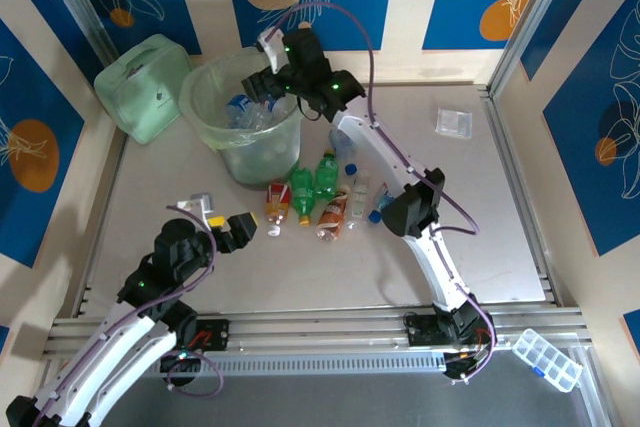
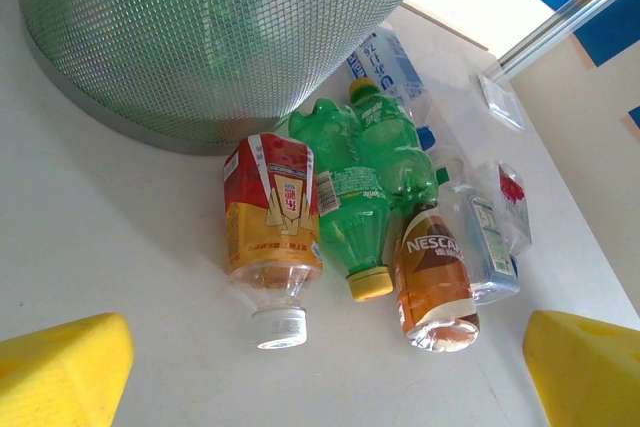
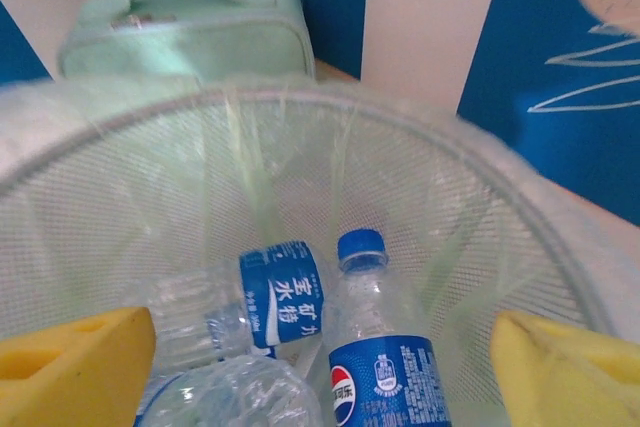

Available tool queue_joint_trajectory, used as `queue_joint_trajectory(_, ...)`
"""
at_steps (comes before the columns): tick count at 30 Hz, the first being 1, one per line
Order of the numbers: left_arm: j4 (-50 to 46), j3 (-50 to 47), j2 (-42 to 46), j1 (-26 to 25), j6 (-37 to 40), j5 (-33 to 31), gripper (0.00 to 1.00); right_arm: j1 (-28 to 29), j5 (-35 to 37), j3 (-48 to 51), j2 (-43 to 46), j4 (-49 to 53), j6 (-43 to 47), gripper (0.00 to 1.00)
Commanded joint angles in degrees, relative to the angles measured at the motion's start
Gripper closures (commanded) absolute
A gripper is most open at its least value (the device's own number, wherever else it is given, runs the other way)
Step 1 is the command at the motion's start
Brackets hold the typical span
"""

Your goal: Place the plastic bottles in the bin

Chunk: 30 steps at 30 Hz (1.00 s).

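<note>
Looking down from above, you see the counter [image 1: 480, 237] carrying the bin [image 1: 250, 159] at its far left, with a mint-green zip case [image 1: 145, 87] just beside it against the wall. Your right arm [image 1: 400, 172] reaches across to the bin's rim. Its jaws hang over the opening, spread wide with nothing between the yellow pads [image 3: 70, 367]. Below them, inside the bin, lie a Pepsi bottle [image 3: 375, 357], a clear water bottle [image 3: 275, 307] with a blue label and a crumpled clear bottle [image 3: 225, 397]. Your left arm [image 1: 130, 317] sits at the near left, its jaws also spread wide and empty, facing the bottles lying on the counter in front of the bin. That cluster [image 1: 320, 197] lies close together: a red-and-yellow labelled bottle [image 2: 272, 222] with a white cap, two green bottles [image 2: 350, 197] touching side by side, a Nescafé bottle [image 2: 432, 277], and clear bottles [image 2: 485, 237] behind and right of them. A small clear packet [image 1: 453, 122] lies well apart at the far right.
</note>
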<state>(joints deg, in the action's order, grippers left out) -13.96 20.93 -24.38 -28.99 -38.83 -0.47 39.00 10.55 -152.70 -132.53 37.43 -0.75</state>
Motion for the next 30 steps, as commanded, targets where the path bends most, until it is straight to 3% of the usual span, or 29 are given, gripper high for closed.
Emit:
queue_joint_trajectory(1,0.51,-0.06,1.66,0.43,1.04,-0.67,0.01,0.20,1.07,2.98,9.60,1.10,-4.51,0.11)
queue_joint_trajectory(4,0.40,-0.10,1.79,0.43,0.85,-0.50,0.00,0.15,3.77,12.46,17.28,-0.22,-9.43,0.14)
queue_joint_trajectory(9,0.90,-0.27,1.54,0.41,0.42,0.27,0.00,-1.13,7.74,38.07,34.09,-8.18,-19.87,0.22)
queue_joint_trajectory(13,1.38,-0.45,1.14,0.42,-0.02,0.93,0.00,-4.38,13.96,55.64,45.51,-9.27,-33.15,0.31)
queue_joint_trajectory(17,1.73,-0.45,0.44,0.43,-0.33,1.39,0.00,-8.70,16.95,70.31,52.85,-6.42,-45.78,0.32)
queue_joint_trajectory(23,2.05,-0.45,-0.36,0.42,-0.49,1.79,0.00,-9.29,24.58,80.25,53.69,0.33,-52.95,0.26)
queue_joint_trajectory(30,1.82,-0.36,-0.93,0.37,-0.34,1.35,0.00,-12.36,26.86,79.58,46.68,5.25,-52.93,0.14)
